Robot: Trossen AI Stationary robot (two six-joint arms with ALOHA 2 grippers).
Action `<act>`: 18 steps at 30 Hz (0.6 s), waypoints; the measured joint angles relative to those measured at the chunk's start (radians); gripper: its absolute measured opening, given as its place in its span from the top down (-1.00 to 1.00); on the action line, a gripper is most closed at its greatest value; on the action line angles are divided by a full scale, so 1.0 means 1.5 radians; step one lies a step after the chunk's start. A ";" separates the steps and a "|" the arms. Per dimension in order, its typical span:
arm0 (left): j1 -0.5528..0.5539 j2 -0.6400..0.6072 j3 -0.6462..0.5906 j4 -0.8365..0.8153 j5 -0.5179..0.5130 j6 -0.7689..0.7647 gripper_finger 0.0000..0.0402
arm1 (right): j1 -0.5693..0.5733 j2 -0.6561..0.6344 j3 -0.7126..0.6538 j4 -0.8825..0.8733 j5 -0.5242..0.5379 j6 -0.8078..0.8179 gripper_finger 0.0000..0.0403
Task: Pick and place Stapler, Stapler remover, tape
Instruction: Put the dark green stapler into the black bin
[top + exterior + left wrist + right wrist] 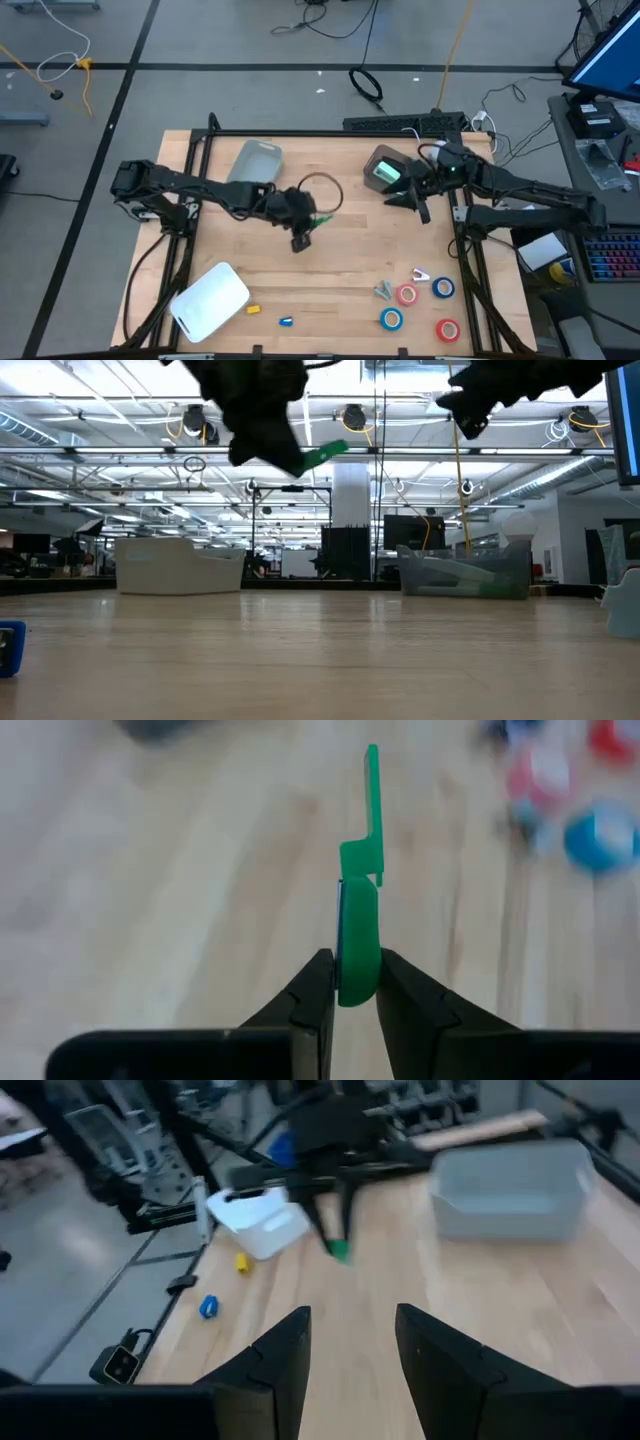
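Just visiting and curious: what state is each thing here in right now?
Left tool: shut on green piece, raised above table.
Green piece: held, off the table.
Right tool: open, empty.
Tape rolls: lying flat on table.
White bin: resting on table corner.

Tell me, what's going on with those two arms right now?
Left gripper shut on a small green piece, raised above mid-table. Right gripper open, empty, beside the far grey bin. Tape rolls untouched at the near right. Nothing in the way.
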 joint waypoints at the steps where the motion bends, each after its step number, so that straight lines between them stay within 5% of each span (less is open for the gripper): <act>1: 0.006 0.000 0.010 0.006 -0.008 -0.017 0.69 | 0.010 0.007 0.000 0.020 0.001 -0.002 0.31; 18: 0.017 0.000 0.054 0.190 -0.019 -0.110 0.69 | 0.105 0.160 0.000 0.364 0.073 0.006 0.75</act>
